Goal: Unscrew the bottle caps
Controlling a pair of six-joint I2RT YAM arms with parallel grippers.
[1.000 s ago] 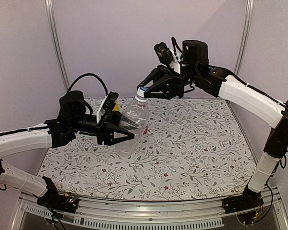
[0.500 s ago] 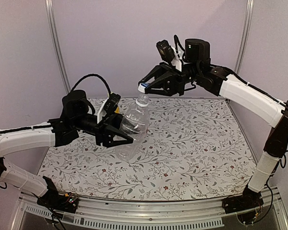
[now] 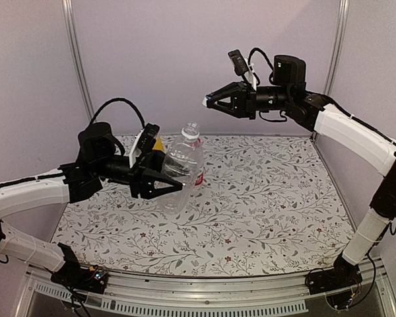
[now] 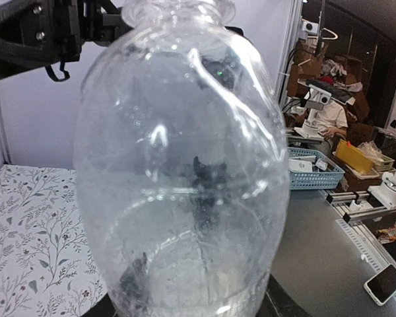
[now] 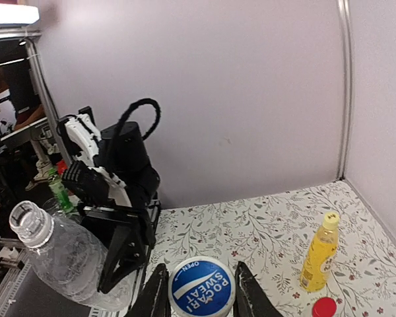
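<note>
Since the right gripper [image 3: 208,101] drew away — fingers clenched on the blue-white cap [image 5: 202,288] — the clear bottle [image 3: 183,162] gapes open, grasped by the left gripper [image 3: 172,178]. That one looks done.

A robotics lab: grey workbench [image 4: 317,254], blue basket [image 4: 315,173], a seated worker [image 4: 330,115] behind.

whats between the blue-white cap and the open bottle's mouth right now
Nothing: in the top view the stretch from the cap, pinched in the right fingers, to the clear bottle is bare air.
</note>
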